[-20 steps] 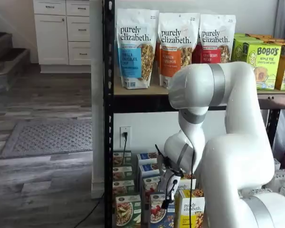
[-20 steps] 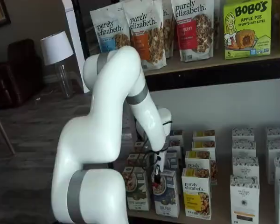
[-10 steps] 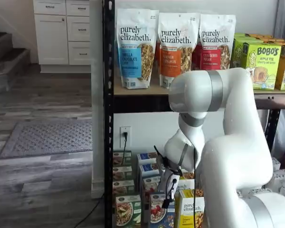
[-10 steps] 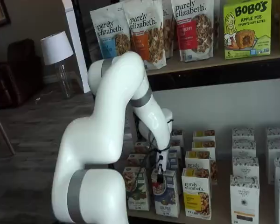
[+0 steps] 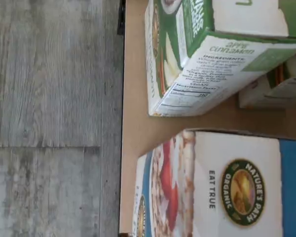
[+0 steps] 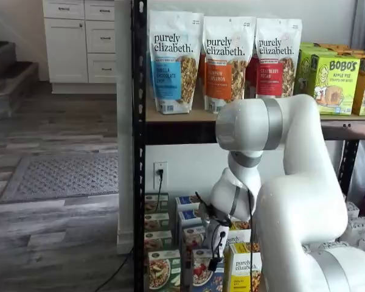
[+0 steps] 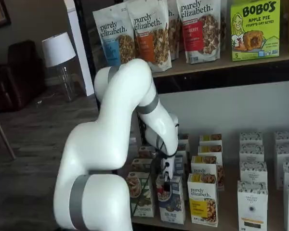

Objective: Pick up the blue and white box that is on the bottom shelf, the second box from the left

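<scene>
The blue and white box point(image 7: 171, 202), smooth printed cardboard with a bowl of flakes and red berries, stands at the front of the bottom shelf point(image 7: 231, 219), a tan board in a black steel frame. A green-and-white box point(image 7: 141, 195) is just beside it at 9 o'clock, a yellow box point(image 7: 203, 198) at 3 o'clock. The glossy white arm point(image 7: 120, 125) bends down, wrist pointing at the box top. The fingers point(image 7: 165, 179) hang just above it, spread wide, holding nothing.

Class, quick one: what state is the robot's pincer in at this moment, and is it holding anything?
Pincer: open as far as it goes, holding nothing; it hangs just above the blue and white box on the bottom shelf.
</scene>
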Motion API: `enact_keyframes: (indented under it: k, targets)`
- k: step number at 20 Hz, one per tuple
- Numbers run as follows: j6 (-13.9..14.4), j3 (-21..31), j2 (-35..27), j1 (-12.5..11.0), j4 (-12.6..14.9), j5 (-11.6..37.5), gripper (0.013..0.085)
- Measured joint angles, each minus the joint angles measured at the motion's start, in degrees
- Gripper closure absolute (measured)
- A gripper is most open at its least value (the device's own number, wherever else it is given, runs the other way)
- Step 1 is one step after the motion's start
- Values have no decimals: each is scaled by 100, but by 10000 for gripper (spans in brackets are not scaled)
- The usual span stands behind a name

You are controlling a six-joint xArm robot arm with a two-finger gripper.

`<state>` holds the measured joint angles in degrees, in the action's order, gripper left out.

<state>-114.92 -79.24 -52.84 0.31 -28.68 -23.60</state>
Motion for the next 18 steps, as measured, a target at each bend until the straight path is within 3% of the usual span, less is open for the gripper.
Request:
enact_keyframes:
  k: [3, 6, 11, 13, 18]
  targets:
    - [212, -47, -39, -23, 260, -97, 130]
    - [274, -56, -63, -31, 342, -109, 130]
    - [132, -74, -90, -26, 180, -120, 130]
    - [42, -89, -96, -26, 71, -159, 210]
    - [75, -114, -107, -22, 100, -217, 290]
